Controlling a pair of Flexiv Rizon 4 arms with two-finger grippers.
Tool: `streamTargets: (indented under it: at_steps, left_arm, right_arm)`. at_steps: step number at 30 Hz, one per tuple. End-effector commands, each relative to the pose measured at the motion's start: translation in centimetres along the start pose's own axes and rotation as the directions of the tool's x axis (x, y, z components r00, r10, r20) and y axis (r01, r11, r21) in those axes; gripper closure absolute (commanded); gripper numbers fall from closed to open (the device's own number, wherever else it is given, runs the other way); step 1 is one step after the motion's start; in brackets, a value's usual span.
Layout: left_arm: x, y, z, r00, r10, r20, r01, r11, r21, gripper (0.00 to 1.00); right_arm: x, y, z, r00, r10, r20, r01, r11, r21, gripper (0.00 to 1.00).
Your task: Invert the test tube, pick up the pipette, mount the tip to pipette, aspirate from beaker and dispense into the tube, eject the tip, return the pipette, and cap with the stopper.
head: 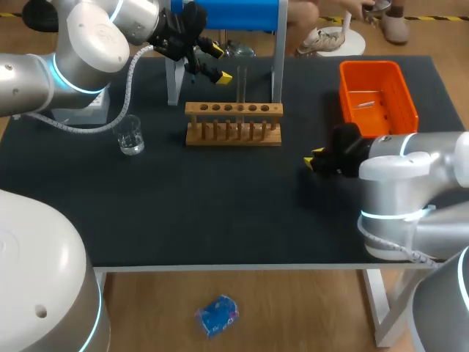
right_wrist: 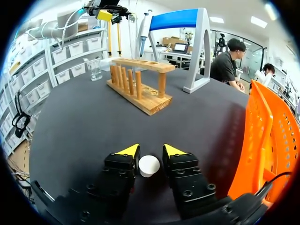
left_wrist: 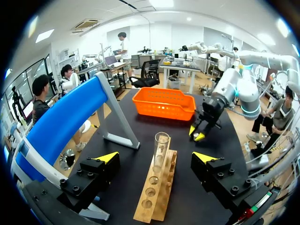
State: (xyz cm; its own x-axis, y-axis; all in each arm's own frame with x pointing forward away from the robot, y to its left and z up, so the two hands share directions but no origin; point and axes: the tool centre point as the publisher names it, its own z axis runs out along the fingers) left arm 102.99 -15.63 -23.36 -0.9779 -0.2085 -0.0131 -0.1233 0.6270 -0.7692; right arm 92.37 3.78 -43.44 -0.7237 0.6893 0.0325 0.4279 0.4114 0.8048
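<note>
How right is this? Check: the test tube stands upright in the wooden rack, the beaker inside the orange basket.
The beaker stands on the table left of the wooden rack, not in the orange basket, as the head view shows. The rest holds.

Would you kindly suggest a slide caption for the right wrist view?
Right gripper closes around a white stopper, wooden rack and beaker ahead on the table.

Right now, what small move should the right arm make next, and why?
Probably finish closing the fingers on the stopper: the right gripper is still closing around it, low over the table, the tube stands uncapped in the rack, the pipette hangs at the stand, and the left gripper is open, not touching the tube.
</note>
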Motion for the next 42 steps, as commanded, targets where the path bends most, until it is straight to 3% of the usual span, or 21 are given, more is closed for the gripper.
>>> streamTargets:
  at_steps: [1, 7, 20, 42]
  left_arm:
    - [-0.09, -0.07, -0.04, 1.000, -0.002, -0.004, 0.002, 1.000, -0.004, 0.00]
    - [-0.09, -0.07, -0.04, 1.000, -0.002, -0.004, 0.002, 1.000, -0.004, 0.00]
    - [-0.09, -0.07, -0.04, 1.000, -0.002, -0.004, 0.002, 1.000, -0.004, 0.00]
    - [-0.09, -0.07, -0.04, 1.000, -0.002, -0.004, 0.002, 1.000, -0.004, 0.00]
  right_arm:
    - [0.03, -0.07, 0.32, 1.000, 0.001, 0.000, -0.001, 1.000, 0.004, 0.72]
    - [0.18, -0.09, 0.37, 1.000, 0.004, -0.003, -0.004, 1.000, 0.006, 0.77]
    - [0.76, 0.12, 0.19, 1.000, -0.011, -0.005, 0.011, 1.000, 0.014, 0.72]
    - [0.43, -0.16, -0.21, 1.000, -0.021, 0.012, 0.021, 0.999, 0.028, 0.77]
